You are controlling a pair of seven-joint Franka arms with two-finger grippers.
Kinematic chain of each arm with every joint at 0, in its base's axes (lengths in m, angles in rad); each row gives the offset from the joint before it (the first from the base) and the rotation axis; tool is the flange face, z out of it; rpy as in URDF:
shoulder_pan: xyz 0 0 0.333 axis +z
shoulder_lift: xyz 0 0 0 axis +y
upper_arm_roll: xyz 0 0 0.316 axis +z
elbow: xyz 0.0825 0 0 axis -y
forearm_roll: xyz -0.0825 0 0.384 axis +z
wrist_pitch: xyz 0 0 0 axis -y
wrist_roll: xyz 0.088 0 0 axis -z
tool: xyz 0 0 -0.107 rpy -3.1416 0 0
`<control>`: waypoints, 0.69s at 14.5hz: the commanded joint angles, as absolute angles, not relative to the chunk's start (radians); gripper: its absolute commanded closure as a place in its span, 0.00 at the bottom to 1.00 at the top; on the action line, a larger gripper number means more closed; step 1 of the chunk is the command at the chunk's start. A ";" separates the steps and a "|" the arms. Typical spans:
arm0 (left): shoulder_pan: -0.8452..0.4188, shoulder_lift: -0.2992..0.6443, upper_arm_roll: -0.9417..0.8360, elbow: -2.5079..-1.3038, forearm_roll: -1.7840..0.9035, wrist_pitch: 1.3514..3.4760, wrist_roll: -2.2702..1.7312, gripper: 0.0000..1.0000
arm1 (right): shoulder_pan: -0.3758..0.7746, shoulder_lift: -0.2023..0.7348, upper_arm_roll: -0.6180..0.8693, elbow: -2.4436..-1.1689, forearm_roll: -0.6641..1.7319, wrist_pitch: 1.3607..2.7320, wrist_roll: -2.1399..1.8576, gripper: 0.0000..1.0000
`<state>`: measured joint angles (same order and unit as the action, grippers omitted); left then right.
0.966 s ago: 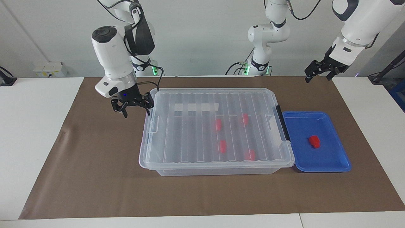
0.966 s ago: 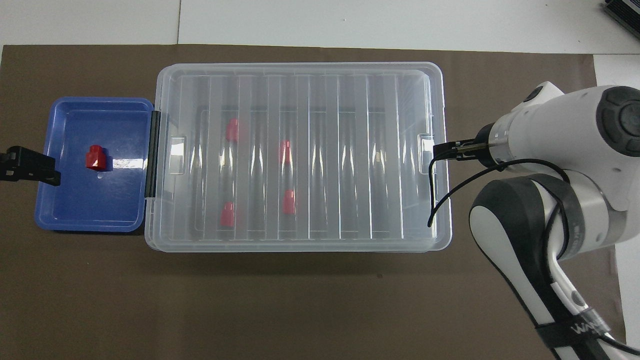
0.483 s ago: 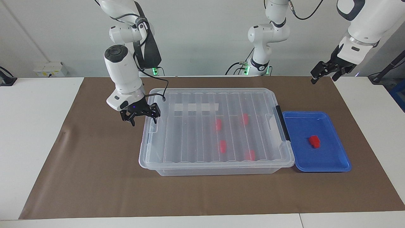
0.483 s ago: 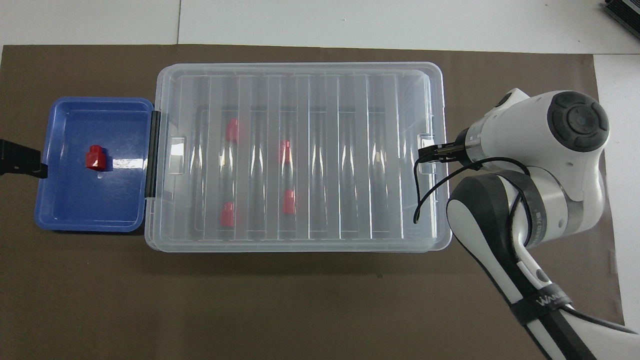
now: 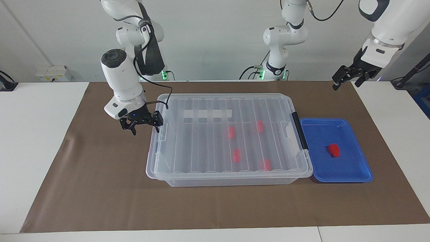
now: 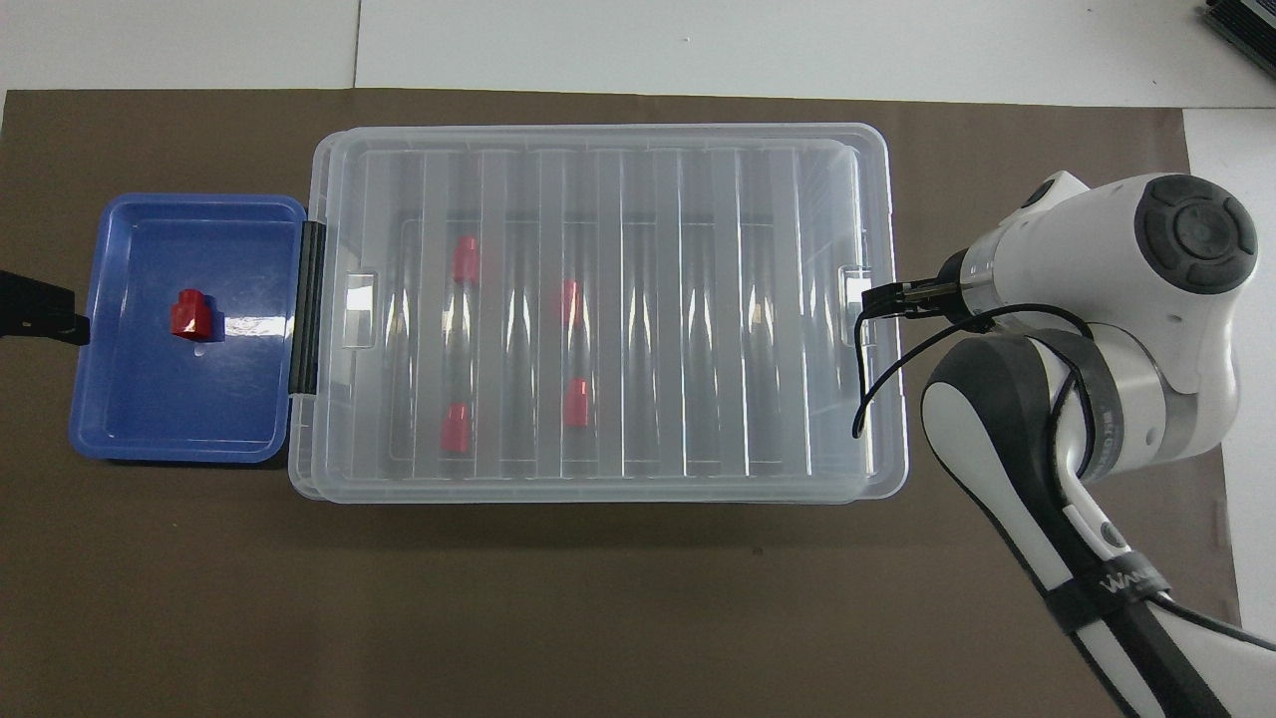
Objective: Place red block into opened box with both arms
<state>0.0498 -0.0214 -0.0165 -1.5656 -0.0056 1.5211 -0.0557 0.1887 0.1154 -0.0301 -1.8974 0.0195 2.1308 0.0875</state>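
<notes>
Red block (image 5: 333,150) in the blue tray (image 5: 356,176), at six o'clock from the left gripper (image 5: 347,78), well apart. Right gripper (image 5: 142,123) at the box (image 5: 161,169) lid's end. Both with fingers spread, clamping nothing.

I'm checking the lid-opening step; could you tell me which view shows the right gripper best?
The facing view: the right gripper shows whole, open at the box lid's end. In the overhead view it shows beside the arm's own wrist.

Bright, even light falls from above. White glare streaks the ribbed lid (image 6: 598,309) and the blue tray (image 6: 249,326); a soft shadow edges the box (image 6: 598,514). Both views are sharp.
</notes>
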 commanded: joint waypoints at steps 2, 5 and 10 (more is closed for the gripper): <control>0.061 -0.029 -0.026 -1.582 0.008 1.555 -0.055 0.00 | 0.130 0.097 -0.025 -1.922 0.008 2.134 0.049 0.00; 0.074 -0.018 -0.026 -1.583 0.008 1.592 -0.054 0.00 | 0.098 0.097 -0.025 -1.924 0.006 2.128 0.048 0.00; 0.086 0.047 -0.026 -1.591 0.009 1.670 -0.054 0.00 | 0.066 0.097 -0.026 -1.922 0.003 2.114 0.044 0.00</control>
